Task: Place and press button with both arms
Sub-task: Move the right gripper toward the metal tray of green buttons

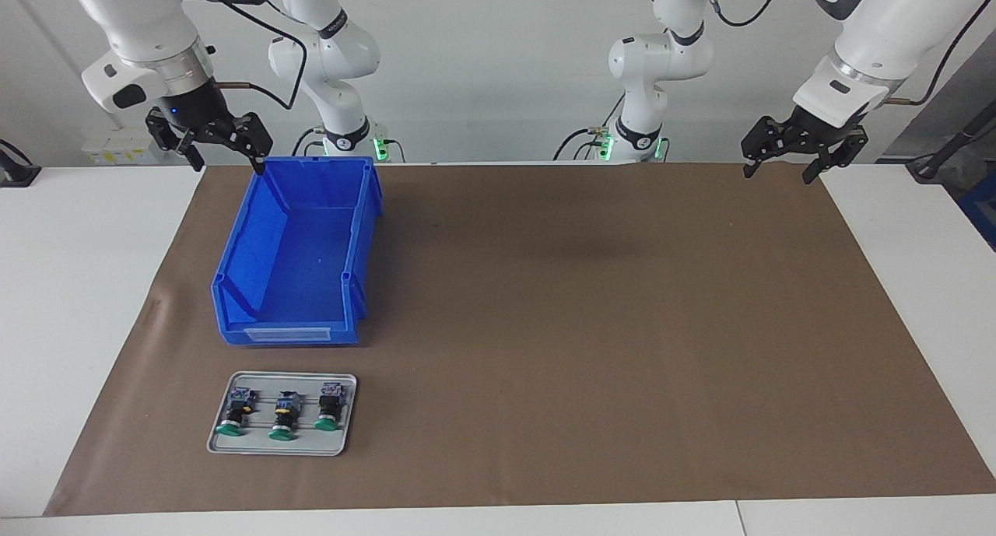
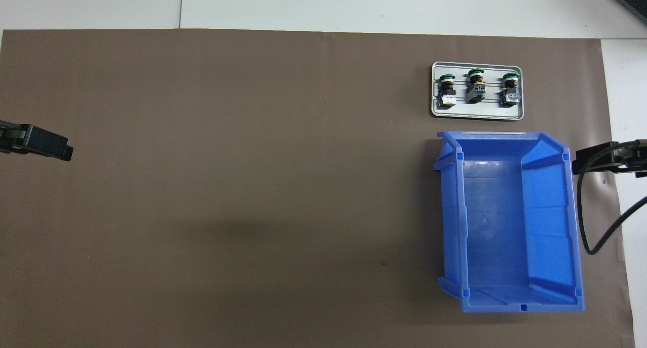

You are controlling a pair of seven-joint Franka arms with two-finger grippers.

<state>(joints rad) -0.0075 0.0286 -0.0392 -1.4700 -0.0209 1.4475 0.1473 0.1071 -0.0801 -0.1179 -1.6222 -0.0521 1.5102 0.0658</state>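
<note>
Right gripper [image 1: 222, 143] up in the air, fingers spread, over the tray-side end of the blue bin [image 1: 299, 256]; bin walls stand directly below it and block a straight drop. Grey tray [image 1: 282, 423] just past the bin from this gripper, three buttons [image 1: 282, 415] lying on it close together, narrow gaps between them. Left gripper [image 1: 801, 143] spread wide, raised over the mat's [image 1: 622, 326] edge at its own end; bare mat beneath and toward the bin, open passage.

Plain pale wall [image 1: 498, 69], white table [image 1: 78, 303] under a brown mat [image 1: 591, 326], soft even light.
</note>
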